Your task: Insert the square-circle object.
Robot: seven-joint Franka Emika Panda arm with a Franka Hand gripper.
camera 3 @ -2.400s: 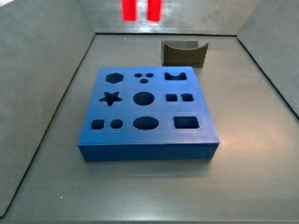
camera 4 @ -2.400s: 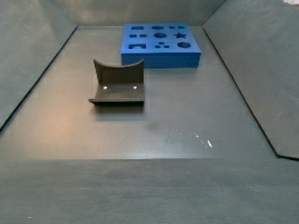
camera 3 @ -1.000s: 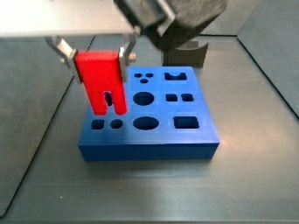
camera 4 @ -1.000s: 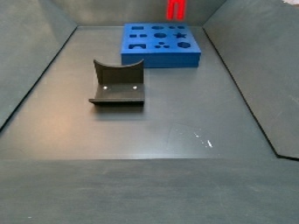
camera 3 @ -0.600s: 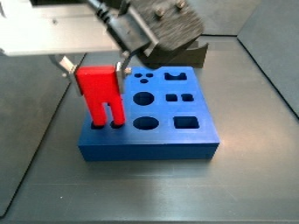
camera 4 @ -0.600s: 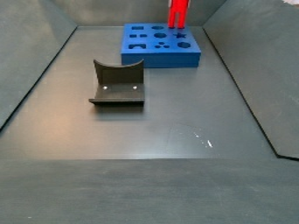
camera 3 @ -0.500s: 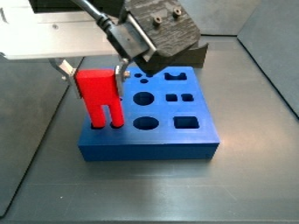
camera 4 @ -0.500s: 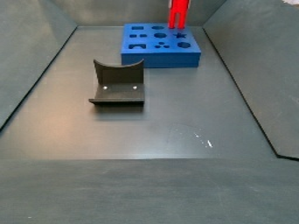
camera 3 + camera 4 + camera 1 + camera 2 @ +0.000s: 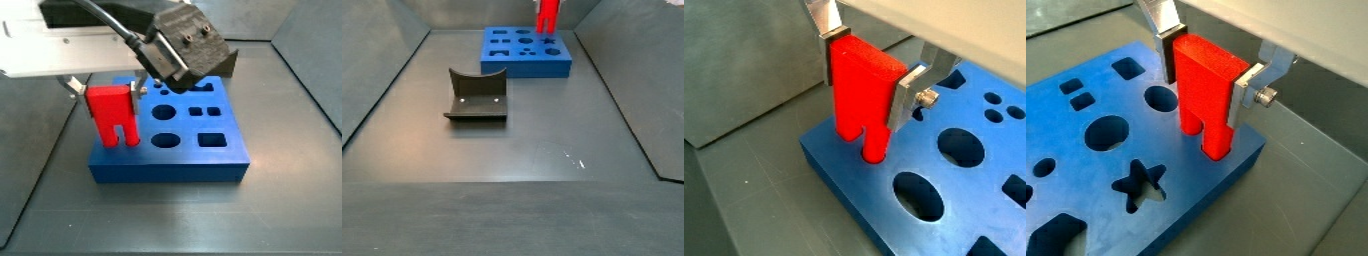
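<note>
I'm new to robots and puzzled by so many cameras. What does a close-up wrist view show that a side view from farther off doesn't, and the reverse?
Only the wrist view shows up close the pincer with its silver fingers clamped on the red square-circle object, legs down at the blue board.

Only the side view shows the dark grey block on the floor, apart from the board.

Both show the red object and the blue board with its shaped holes.
</note>
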